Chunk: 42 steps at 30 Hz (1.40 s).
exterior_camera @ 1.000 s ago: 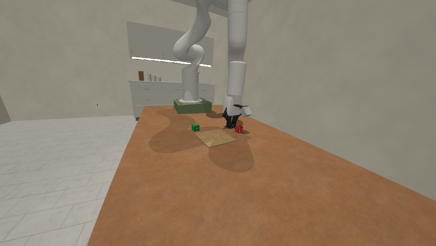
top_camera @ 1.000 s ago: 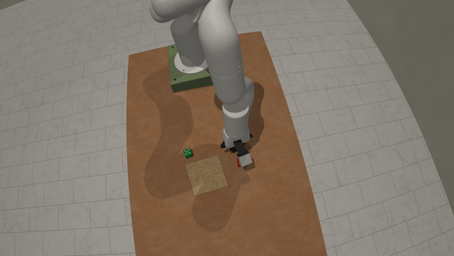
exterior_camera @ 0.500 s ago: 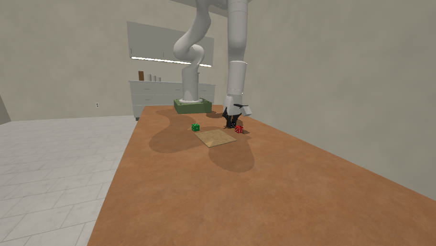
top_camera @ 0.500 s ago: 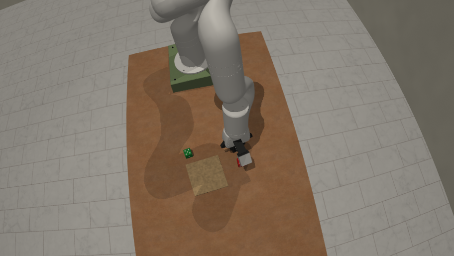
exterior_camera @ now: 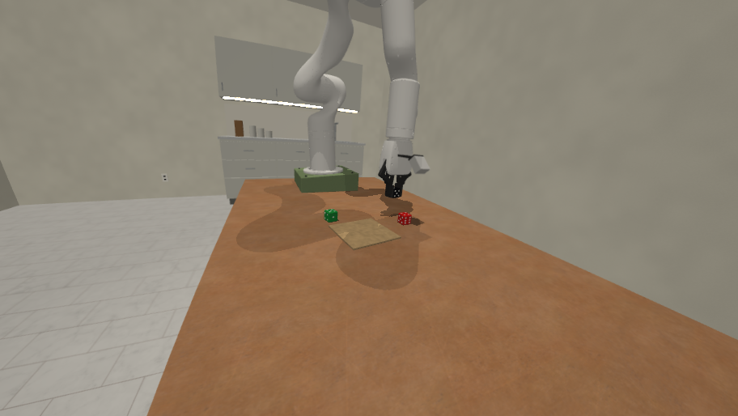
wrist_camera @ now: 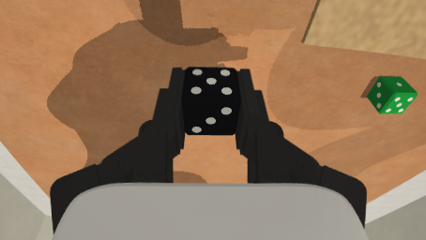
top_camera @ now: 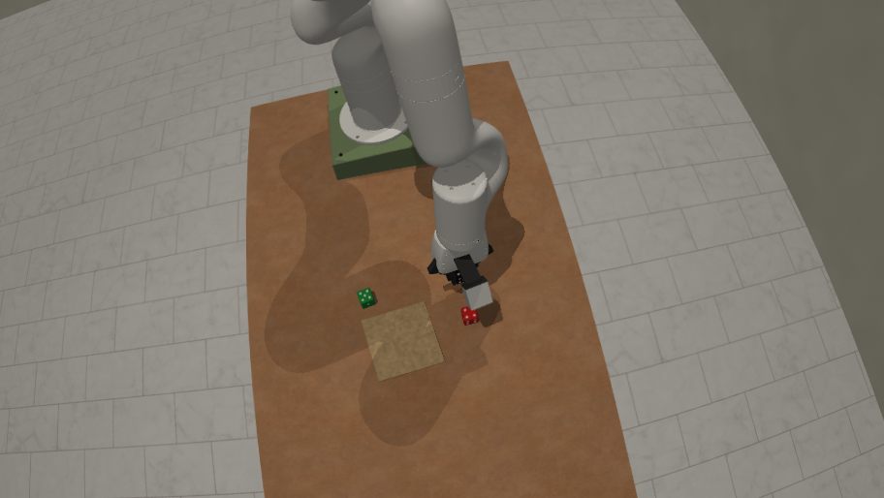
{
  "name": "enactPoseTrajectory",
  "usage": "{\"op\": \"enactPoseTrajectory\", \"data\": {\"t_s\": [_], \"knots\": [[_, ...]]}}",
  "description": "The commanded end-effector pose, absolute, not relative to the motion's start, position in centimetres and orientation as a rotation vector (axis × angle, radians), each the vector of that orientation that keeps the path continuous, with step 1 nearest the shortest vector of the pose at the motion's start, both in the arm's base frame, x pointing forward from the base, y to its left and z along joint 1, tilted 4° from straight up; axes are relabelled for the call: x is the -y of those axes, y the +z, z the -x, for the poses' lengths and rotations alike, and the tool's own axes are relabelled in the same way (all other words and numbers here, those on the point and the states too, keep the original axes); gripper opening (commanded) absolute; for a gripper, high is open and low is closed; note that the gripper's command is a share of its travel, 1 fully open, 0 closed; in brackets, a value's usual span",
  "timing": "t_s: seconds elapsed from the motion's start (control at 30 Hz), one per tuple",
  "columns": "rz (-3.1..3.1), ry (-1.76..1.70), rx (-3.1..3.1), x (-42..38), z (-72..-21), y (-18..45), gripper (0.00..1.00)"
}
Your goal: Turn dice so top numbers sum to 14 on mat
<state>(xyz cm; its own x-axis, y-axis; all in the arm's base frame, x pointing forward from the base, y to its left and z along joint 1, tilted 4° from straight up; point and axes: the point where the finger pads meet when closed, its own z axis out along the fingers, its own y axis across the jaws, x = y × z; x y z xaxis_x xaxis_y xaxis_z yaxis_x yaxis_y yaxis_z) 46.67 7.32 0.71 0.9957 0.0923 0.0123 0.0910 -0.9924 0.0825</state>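
Note:
My gripper [wrist_camera: 210,86] is shut on a black die [wrist_camera: 210,99] with white pips and holds it well above the table; it also shows in the exterior view [exterior_camera: 394,192]. In the top view the wrist hides part of the black die. A red die [top_camera: 469,316] lies on the table just right of the tan mat [top_camera: 402,340], off it, and shows in the exterior view [exterior_camera: 404,218]. A green die [top_camera: 365,297] lies on the table behind the mat's far left corner, off it; it also shows in the wrist view [wrist_camera: 392,95]. No die is on the mat.
The arm's green base block [top_camera: 371,145] stands at the far end of the brown table. The table's right edge runs well to the right of the red die. A wall stands beyond that edge.

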Motion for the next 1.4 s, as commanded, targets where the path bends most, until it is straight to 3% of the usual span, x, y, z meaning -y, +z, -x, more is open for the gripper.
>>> {"op": "enactPoseTrajectory", "data": {"t_s": [0.0,0.4,0.8,1.37], "knots": [[-3.073,-0.01,-0.142,-7.5,-46.8,4.0,0.27],[-3.073,-0.01,-0.138,-7.4,-46.8,4.4,0.27],[-3.068,0.002,0.211,6.5,-50.3,5.7,0.27],[-3.068,0.002,0.215,6.7,-50.3,5.4,0.27]]}}
